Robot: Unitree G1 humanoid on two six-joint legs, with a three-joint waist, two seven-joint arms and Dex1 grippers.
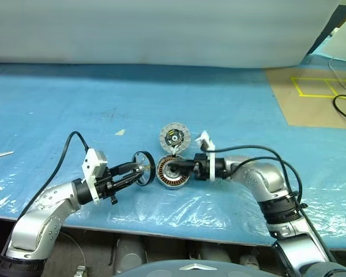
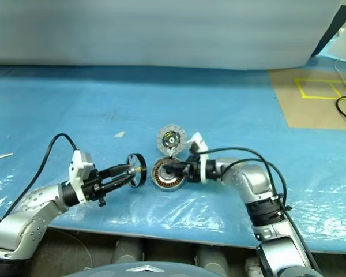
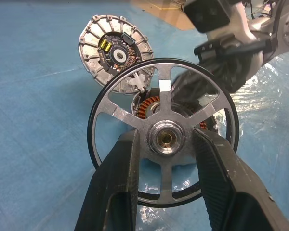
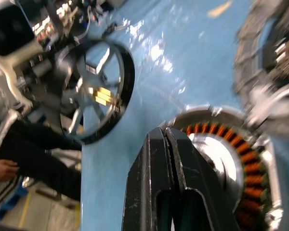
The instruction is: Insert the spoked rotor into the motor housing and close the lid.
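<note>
Peeking through rotor (image 3: pixel 164 138) spokes: half-hidden housing (image 3: pixel 151 107).

Both arms are built of rounded silver-grey shells with dark bands at the joints. A white bracket with a small boxy block sits at each wrist. Black cables loop from the wrists back along the arms. The left gripper (image 1: pixel 139 171) and the right gripper (image 1: pixel 181 167) each have two long black fingers; the left gripper's fingers (image 3: pixel 116 192) carry a finely ribbed inner face and glossy outer sides.
</note>
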